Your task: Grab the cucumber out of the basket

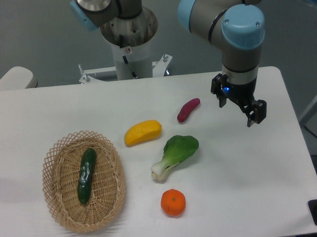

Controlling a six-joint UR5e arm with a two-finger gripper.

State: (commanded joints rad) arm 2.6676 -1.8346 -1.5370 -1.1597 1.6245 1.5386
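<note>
Jaws of the black two-finger gripper [235, 113] spread apart, gripping nothing, hovering above the white bench [265, 187] near a small purple sweet potato [188, 109]. Well apart, lower left: slim dark green glossy cucumber [86, 175] lying lengthwise inside the oval tan wicker basket [57, 205].

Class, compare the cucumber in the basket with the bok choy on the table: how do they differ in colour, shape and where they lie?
Colour: the cucumber is dark glossy green all over; the bok choy is lighter green with a white stem.
Shape: the cucumber is slim and even; the bok choy broadens into leaves.
Place: the cucumber lies inside the basket; the bok choy lies on the bare table.
Both are green vegetables lying flat.
</note>
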